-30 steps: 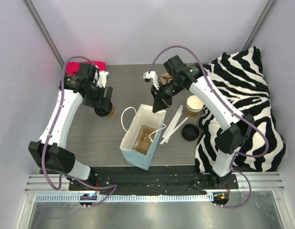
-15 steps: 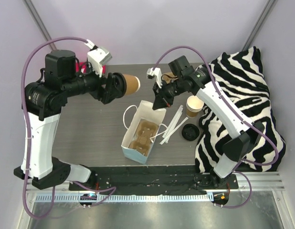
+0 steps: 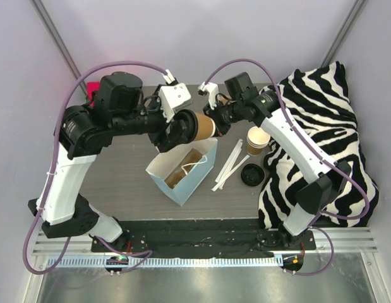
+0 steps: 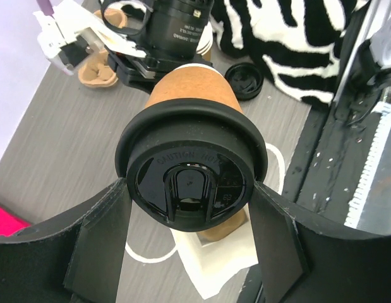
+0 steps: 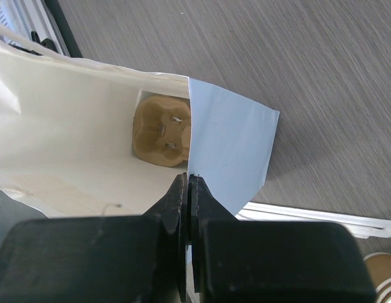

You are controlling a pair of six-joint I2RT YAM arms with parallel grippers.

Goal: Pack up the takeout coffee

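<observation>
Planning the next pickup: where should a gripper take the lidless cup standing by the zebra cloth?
Probably across the side wall of the lidless cup, just below its rim, coming from the middle of the table: it stands upright and open, and the zebra cloth crowds its other side.

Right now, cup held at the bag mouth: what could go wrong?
1. The takeout coffee lies on its side in the left gripper, fingers at the lid; it might leak, or the lid pop off.
2. Its base is very near the right gripper; tipping it upright could knock them together.
3. The right gripper only pinches one edge of the light blue bag, which tilts; a slip may close the mouth over the cup carrier.
</observation>
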